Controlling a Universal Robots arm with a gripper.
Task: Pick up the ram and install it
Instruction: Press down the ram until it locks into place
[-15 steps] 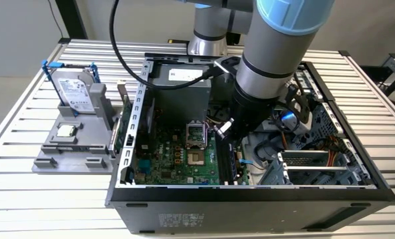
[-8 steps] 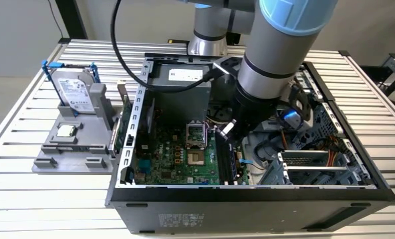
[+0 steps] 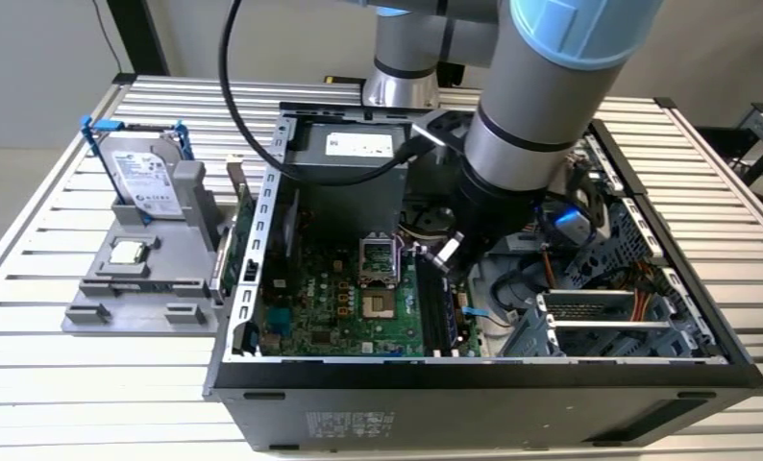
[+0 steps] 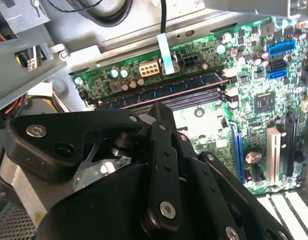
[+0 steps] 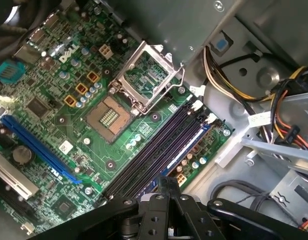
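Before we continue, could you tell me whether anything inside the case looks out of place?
The processor socket is empty, and its metal retention frame stands flipped open. Nothing looks spilled or damaged.

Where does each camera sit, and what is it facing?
Exterior view: off the arm, above, looking down into the open computer case; the arm reaches in.
First wrist view: on the wrist, past the claw onto processor socket and memory slots.
Second wrist view: on the wrist, past the claw onto memory slots.
Shared: claw, memory slots.
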